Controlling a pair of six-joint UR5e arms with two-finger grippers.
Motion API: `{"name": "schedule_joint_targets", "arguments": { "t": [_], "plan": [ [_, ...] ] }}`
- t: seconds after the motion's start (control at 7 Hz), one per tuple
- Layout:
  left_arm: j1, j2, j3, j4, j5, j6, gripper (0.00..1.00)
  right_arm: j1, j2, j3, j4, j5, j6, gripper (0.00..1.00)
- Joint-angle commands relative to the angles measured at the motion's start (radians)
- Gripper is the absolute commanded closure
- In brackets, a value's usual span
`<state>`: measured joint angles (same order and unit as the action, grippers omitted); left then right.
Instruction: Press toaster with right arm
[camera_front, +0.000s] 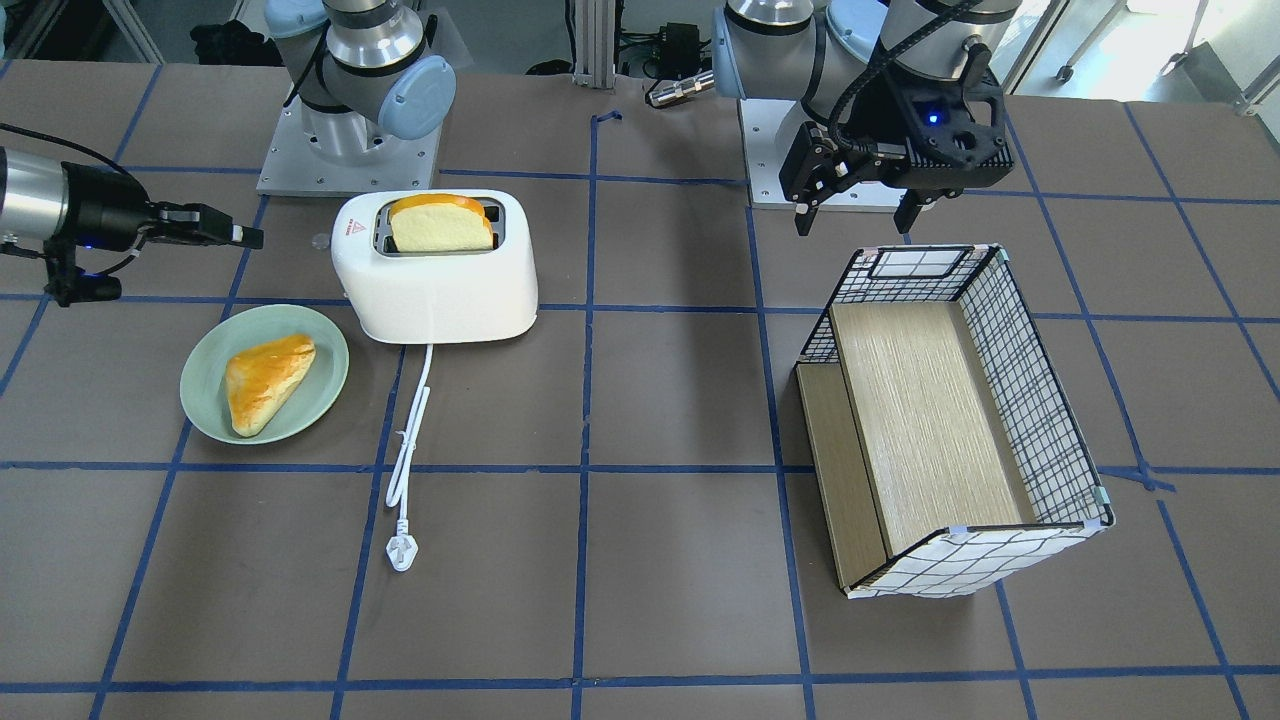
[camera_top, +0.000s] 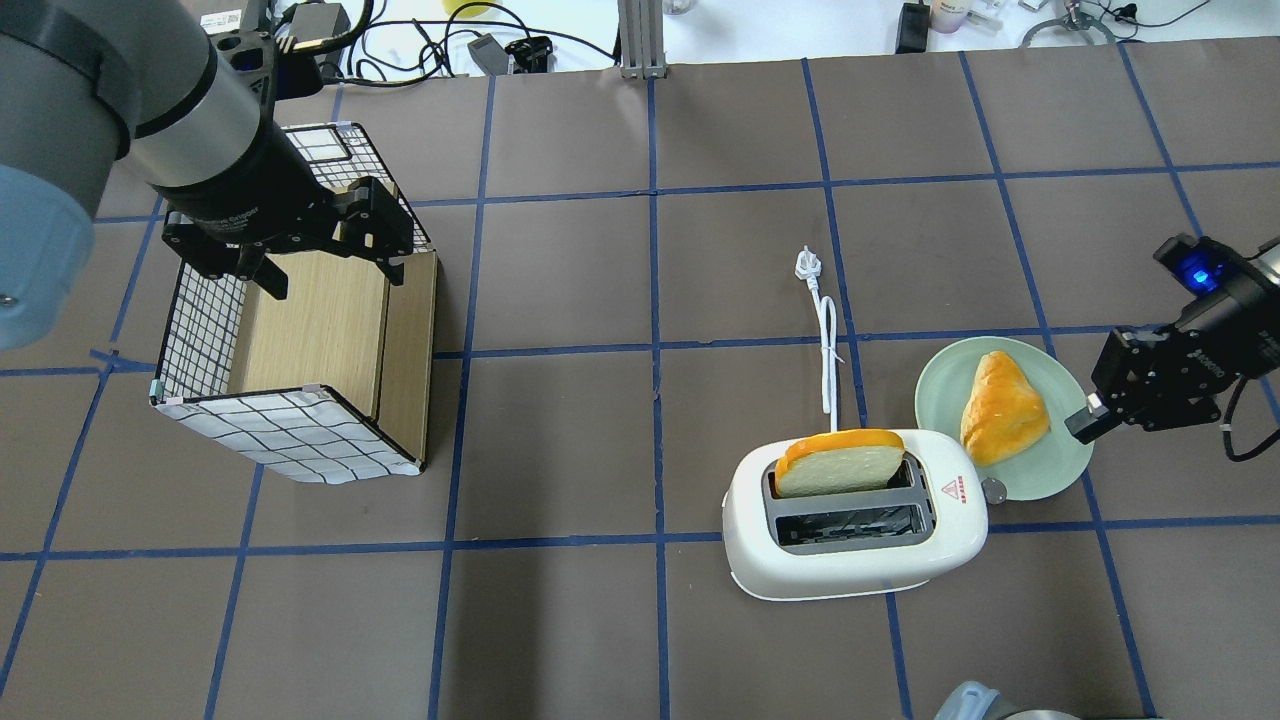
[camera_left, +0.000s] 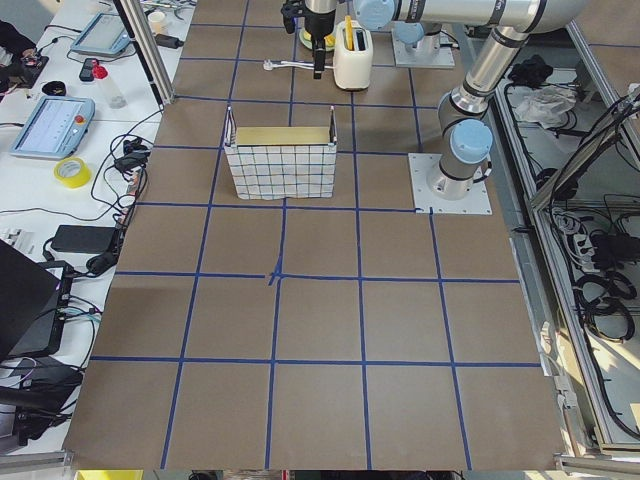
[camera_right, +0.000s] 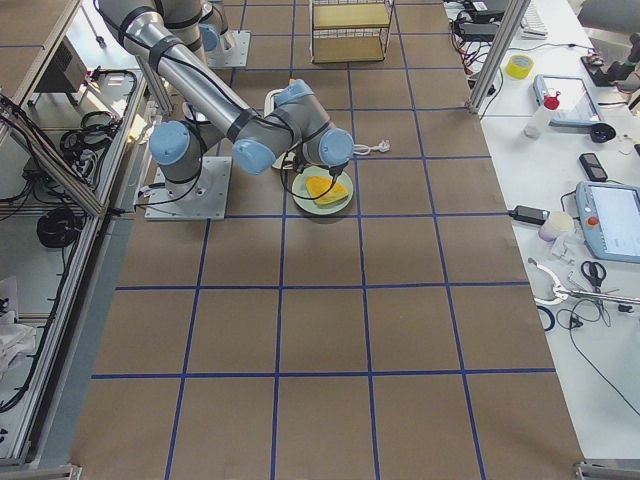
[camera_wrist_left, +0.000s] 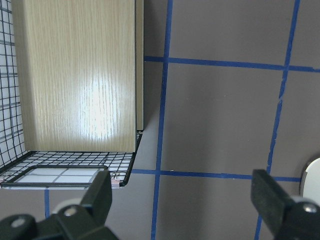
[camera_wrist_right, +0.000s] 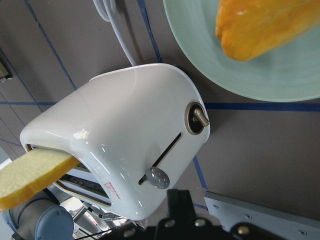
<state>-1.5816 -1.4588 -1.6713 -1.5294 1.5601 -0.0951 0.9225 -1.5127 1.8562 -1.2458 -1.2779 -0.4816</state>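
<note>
Toaster (camera_front: 435, 275) upright on the brown blue-taped surface (camera_front: 680, 400), on the robot's right half, near the right arm's base. We see a bread slice (camera_front: 440, 228) sticking up out of the slot farther from the robot. Red triangle mark (camera_top: 952, 490) sits on top at the end nearest the right fingers (camera_front: 240, 237). On that end face the right wrist view gives us the lever knob (camera_wrist_right: 157, 177) at the top end of its slot, with a round dial (camera_wrist_right: 197, 119) lower down. Right arm (camera_front: 40, 205) comes in slanting down from the side. Right fingers are clenched together, grasping nothing and touching nothing, and point at the toaster's lever end. There is a clear gap between tip and toaster; the toaster lies straight ahead of them. In the overhead view the tip lines up with the outer rim of the green plate (camera_front: 205, 405). The plate is just beside the toaster's lever end and carries a golden pastry (camera_front: 265, 380). White cord (camera_front: 415, 420) runs from the toaster's far side away from the robot and ends in a plug (camera_front: 403, 552) flat on the surface. Well apart, on the robot's left half, we see the left fingers (camera_wrist_left: 102, 192) released, spread wide and empty. They hang above the robot-side end of the checked wire box (camera_front: 1020, 380) with its wooden panel (camera_front: 925, 420).
</note>
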Motion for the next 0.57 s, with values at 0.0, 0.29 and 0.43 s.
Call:
{"name": "schedule_joint_targets", "arguments": {
  "t": [0.0, 0.29, 0.43],
  "plan": [
    [0.0, 0.0, 0.001, 0.0, 0.0, 0.0, 0.0, 0.015, -0.014, -0.127, -0.004, -0.069, 0.099, 0.0],
    [0.0, 0.0, 0.001, 0.0, 0.0, 0.0, 0.0, 0.091, -0.036, -0.251, -0.006, -0.13, 0.214, 0.0],
    [0.0, 0.0, -0.001, 0.0, 0.0, 0.0, 0.0, 0.158, -0.041, -0.297, -0.007, -0.162, 0.288, 0.0]
  ]
}}
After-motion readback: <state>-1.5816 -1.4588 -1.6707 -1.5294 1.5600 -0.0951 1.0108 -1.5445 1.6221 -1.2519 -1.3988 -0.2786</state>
